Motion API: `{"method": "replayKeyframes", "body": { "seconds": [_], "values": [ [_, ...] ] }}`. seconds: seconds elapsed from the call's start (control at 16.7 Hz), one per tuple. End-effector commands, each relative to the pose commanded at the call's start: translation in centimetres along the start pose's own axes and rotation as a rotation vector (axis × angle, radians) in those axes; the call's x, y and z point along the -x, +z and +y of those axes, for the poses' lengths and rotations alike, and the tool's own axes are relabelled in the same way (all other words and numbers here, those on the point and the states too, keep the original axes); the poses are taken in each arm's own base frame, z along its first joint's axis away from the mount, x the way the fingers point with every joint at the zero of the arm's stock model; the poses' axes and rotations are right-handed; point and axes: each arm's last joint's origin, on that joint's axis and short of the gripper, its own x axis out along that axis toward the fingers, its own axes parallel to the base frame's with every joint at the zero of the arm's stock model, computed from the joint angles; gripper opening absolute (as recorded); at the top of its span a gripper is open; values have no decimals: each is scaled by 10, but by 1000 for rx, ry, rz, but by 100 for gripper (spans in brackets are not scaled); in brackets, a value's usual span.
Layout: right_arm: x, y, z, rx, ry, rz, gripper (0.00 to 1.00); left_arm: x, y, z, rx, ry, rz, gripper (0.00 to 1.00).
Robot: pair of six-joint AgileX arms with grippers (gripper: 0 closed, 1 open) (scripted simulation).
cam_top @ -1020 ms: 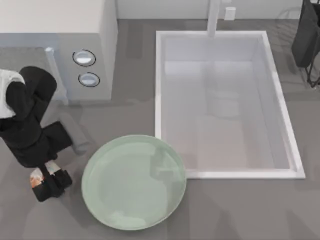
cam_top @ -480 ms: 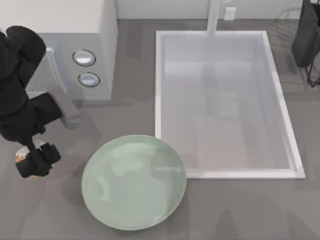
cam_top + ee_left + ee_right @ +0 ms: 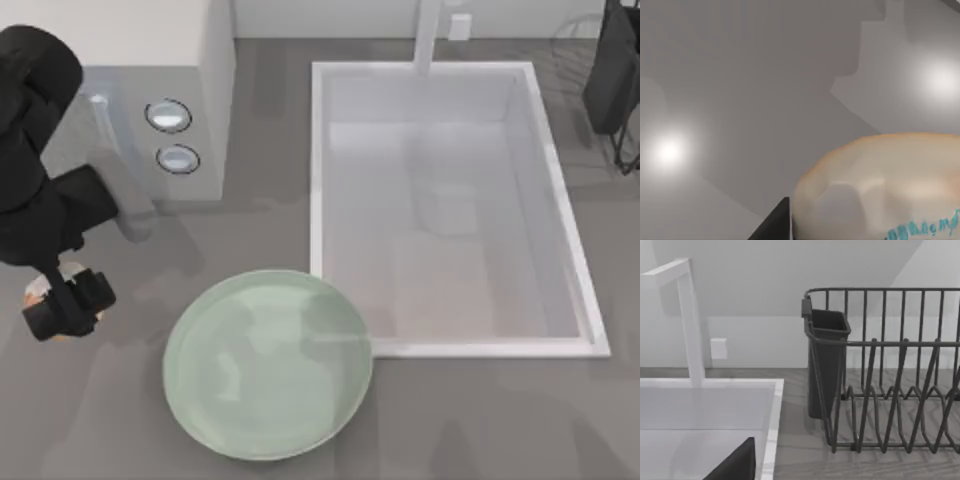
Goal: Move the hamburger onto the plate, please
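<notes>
My left arm reaches in from the top view's upper left corner, its black links folding down along the left edge of the tabletop. The left gripper (image 3: 62, 307) sits low at that left edge, pointing down, its jaws closed around the hamburger (image 3: 880, 187), which bulks close under the wrist in the left wrist view. My right arm (image 3: 612, 70) is out of the top view, well away from the left one.
</notes>
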Motion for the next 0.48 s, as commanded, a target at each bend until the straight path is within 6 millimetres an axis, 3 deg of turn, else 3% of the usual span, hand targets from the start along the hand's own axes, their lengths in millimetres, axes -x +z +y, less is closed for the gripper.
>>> {"method": "replayKeyframes", "body": {
  "seconds": [0.24, 0.48],
  "values": [
    [0, 0, 0, 0, 0, 0, 100, 1, 14, -1, -183, 4, -2, 0],
    [0, 0, 0, 0, 0, 0, 100, 0, 39, -8, -540, 0, 2, 0]
  ]
}}
